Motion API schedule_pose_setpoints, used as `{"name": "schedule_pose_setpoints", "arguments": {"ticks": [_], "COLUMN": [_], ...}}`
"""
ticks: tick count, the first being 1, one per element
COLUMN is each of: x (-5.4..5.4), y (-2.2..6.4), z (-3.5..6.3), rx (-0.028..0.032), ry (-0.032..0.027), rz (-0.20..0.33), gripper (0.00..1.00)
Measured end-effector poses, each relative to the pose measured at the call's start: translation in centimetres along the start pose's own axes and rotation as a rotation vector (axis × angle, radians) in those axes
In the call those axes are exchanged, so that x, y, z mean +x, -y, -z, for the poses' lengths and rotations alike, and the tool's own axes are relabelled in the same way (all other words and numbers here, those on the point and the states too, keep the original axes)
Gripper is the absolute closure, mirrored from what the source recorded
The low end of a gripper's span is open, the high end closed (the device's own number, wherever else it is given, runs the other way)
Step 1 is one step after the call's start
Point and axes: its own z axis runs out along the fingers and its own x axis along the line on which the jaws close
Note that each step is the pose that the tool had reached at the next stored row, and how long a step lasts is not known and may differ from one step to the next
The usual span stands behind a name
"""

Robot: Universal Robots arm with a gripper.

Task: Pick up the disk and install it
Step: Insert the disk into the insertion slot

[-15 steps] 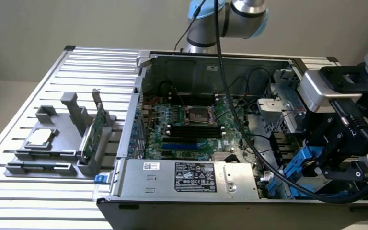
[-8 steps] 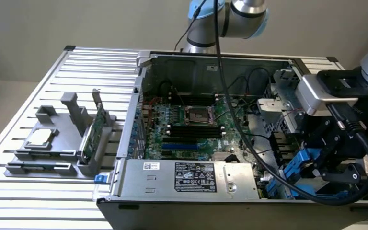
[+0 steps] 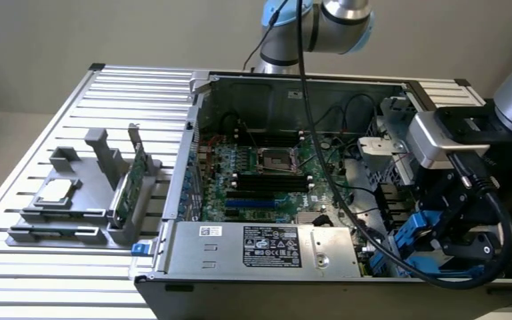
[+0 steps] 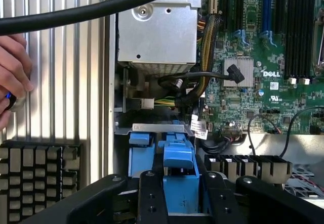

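The disk point(image 4: 177, 155) shows edge-on as a bright blue plastic carrier, standing in the drive bay at the corner of the open computer case. My gripper point(image 4: 181, 186) is shut on it, with one black finger point(image 4: 152, 198) pressed against each side of the blue frame. In the exterior view the gripper point(image 3: 447, 230) hangs over the case's front corner on the exterior view's right, with the disk's blue frame point(image 3: 413, 235) just below it. The disk's metal body is hidden by the carrier and the fingers.
The case wall point(image 3: 194, 133) surrounds the motherboard point(image 3: 265, 173) and the power supply point(image 3: 265, 247). A grey fixture point(image 3: 61, 227) holds a small silver chip point(image 3: 56, 193) and a green card point(image 3: 127, 187). A person's hand point(image 4: 12, 77) and a keyboard point(image 4: 35, 178) lie outside the case. A black cable point(image 4: 101, 9) hangs across the wrist view.
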Motion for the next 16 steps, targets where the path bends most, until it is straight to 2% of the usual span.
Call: {"name": "schedule_pose_setpoints", "arguments": {"ticks": [8,9,16], "x": [0.02,0.01,-0.21], "y": [-0.03,-0.04,-0.05], "z": [-0.41,-0.43,-0.25], "rx": [-0.0002,0.0000,0.0000], "ry": [0.0001,0.0000,-0.0001], "rz": [0.000,0.000,0.001], "gripper": [0.66,0.60,0.60]}}
